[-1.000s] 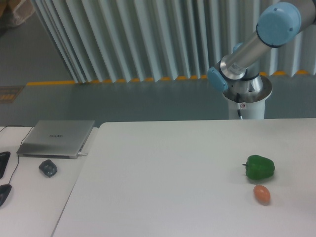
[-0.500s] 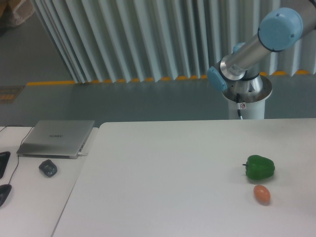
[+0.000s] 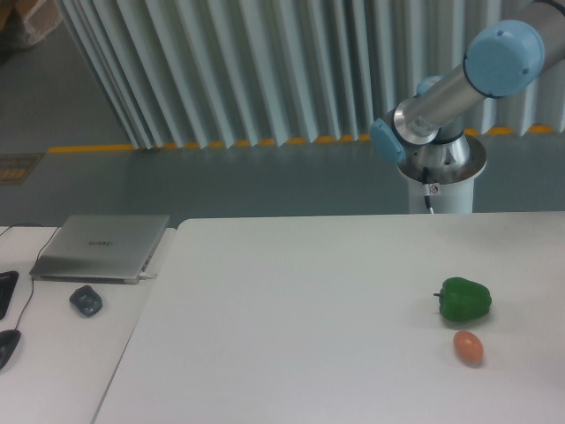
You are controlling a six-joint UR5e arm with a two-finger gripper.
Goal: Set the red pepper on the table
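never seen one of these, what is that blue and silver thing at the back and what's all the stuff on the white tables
The blue and silver thing is a robot arm: metal tubes linked by joints with blue caps, standing on a round white base behind the table. There is only one picture of this moment, taken by a fixed camera looking across the table toward the arm. The arm runs out of the picture at the top right, so its gripper and jaws are not in view, and you cannot tell whether it is holding anything.

On the large white table lie a green pepper and, just in front of it, a small orange egg-shaped thing. No red pepper shows anywhere in this picture.

The adjoining desk on the left holds a closed laptop and a dark mouse.
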